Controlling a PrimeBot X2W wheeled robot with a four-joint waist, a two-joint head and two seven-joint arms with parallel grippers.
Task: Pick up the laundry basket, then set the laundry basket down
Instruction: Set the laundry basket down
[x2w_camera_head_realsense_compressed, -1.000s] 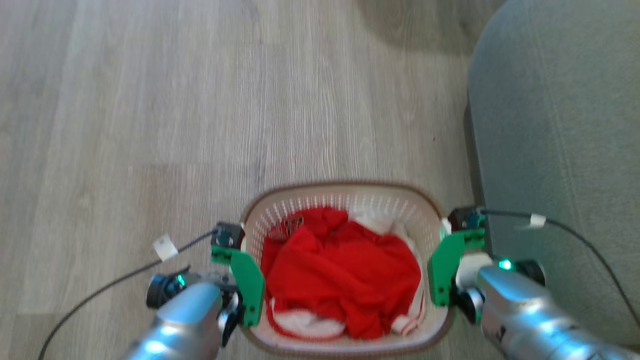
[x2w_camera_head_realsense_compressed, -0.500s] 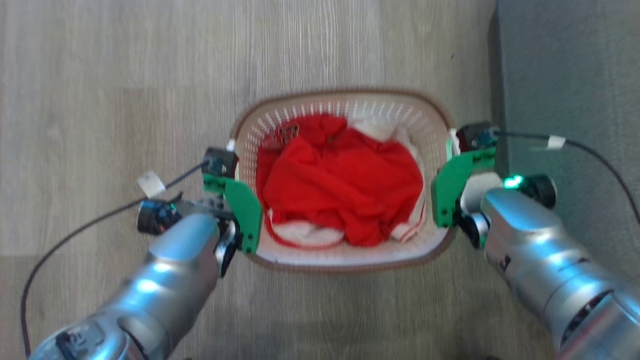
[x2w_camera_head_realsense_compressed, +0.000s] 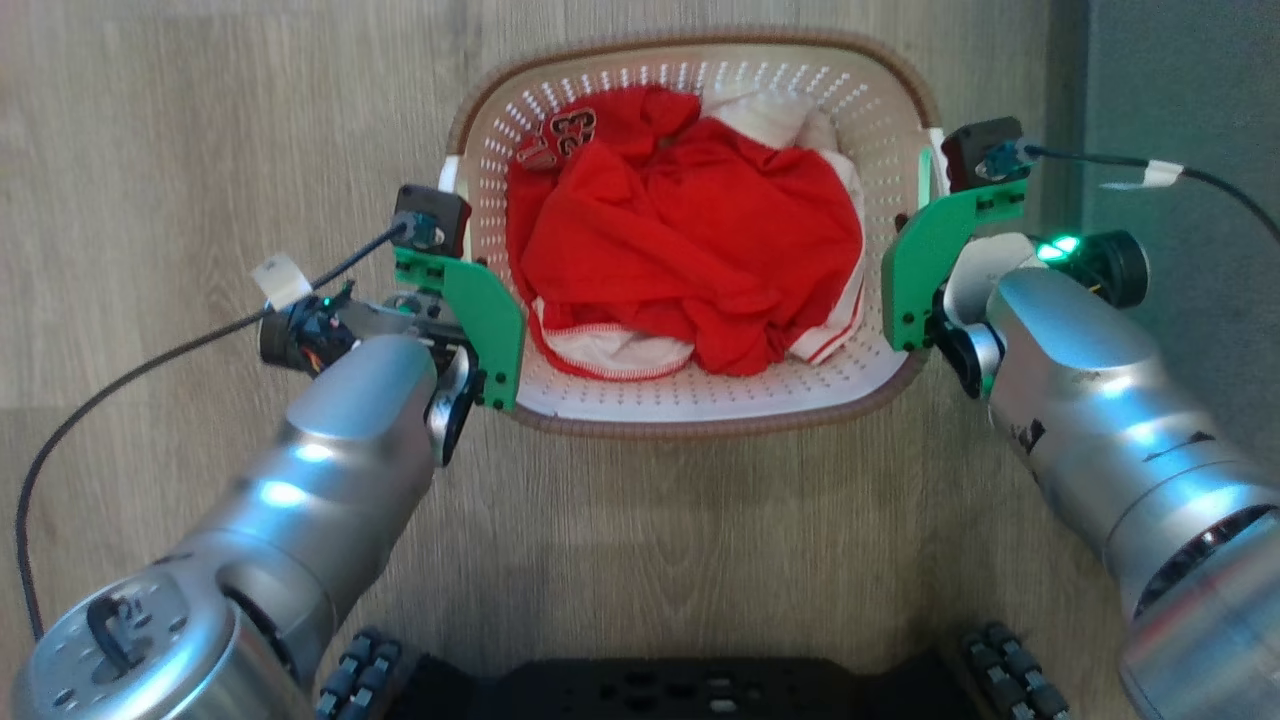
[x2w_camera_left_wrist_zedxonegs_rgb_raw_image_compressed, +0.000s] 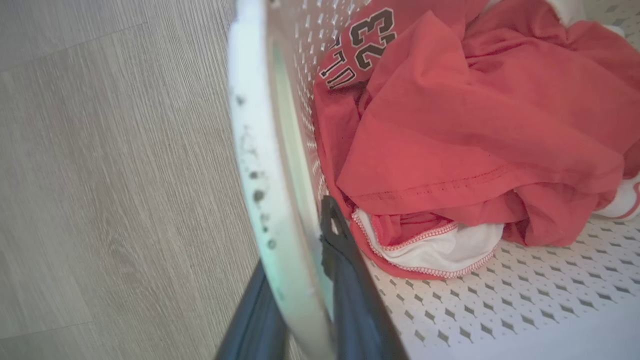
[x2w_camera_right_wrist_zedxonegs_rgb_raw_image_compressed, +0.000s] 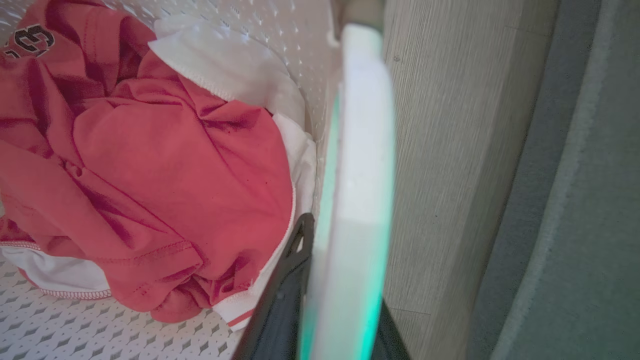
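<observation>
Open floor (x2w_camera_head_realsense_compressed: 180, 120) L of basket (x2w_camera_head_realsense_compressed: 690, 428); grey upholstery (x2w_camera_head_realsense_compressed: 1190, 80) close on R.

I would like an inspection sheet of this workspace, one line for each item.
Surface: pale wood-look floor.
Job's things: laundry basket, holding red and white clothes.
Clutter: nothing seen.
Pincers: left pincer shut on the basket's left handle; right pincer shut on its right handle.
Cables: left cable and right cable, black, one at each wrist.
Surroundings: grey upholstered furniture on the right; robot's dark base below.
</observation>
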